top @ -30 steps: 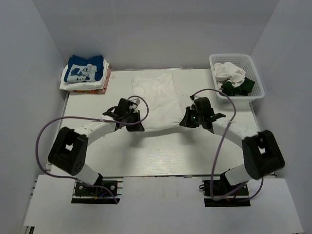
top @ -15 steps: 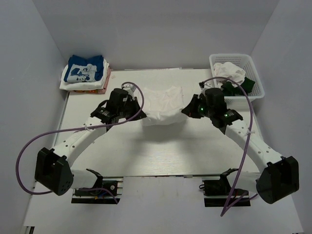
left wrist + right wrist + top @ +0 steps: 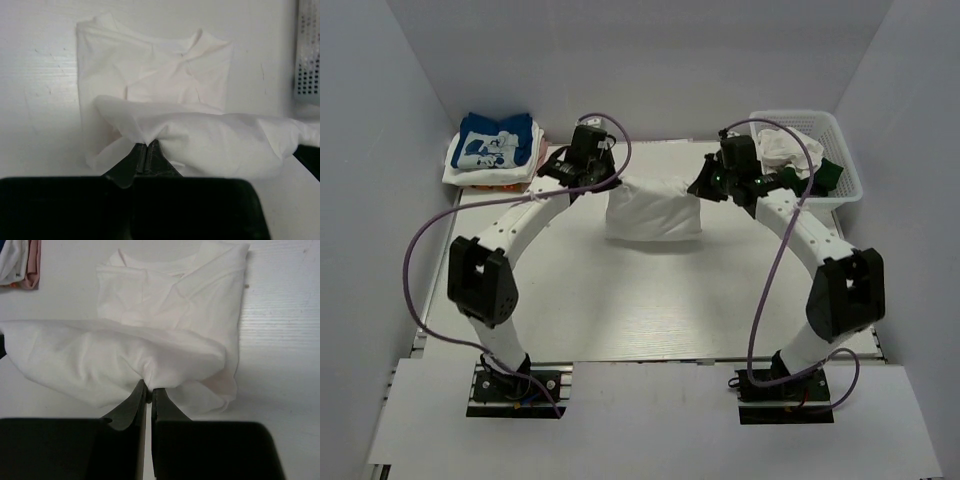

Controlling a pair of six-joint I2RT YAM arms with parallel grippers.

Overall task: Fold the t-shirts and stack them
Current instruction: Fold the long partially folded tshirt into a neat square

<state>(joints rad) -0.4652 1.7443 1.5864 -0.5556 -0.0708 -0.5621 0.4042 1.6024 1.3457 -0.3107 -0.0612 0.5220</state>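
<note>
A white t-shirt point(image 3: 655, 212) lies at the middle back of the table, its near hem lifted and carried back over its upper part. My left gripper point(image 3: 605, 183) is shut on the hem's left corner point(image 3: 142, 136). My right gripper point(image 3: 698, 188) is shut on the hem's right corner point(image 3: 152, 375). Both wrist views show the collar end point(image 3: 185, 47) point(image 3: 155, 270) flat on the table under the raised fold. A stack of folded shirts with a blue one with white cartoon print point(image 3: 492, 140) on top sits at the back left.
A white basket point(image 3: 843, 190) at the back right holds a crumpled white cloth point(image 3: 788, 146) and a dark green cloth point(image 3: 810, 178). The stack's pink edge shows in the right wrist view point(image 3: 31, 270). Grey walls close in the table's sides and back.
Both grippers moved from the shirt's near edge toward the back of the table, carrying the hem up and over, so the shirt is now folded about in half.
</note>
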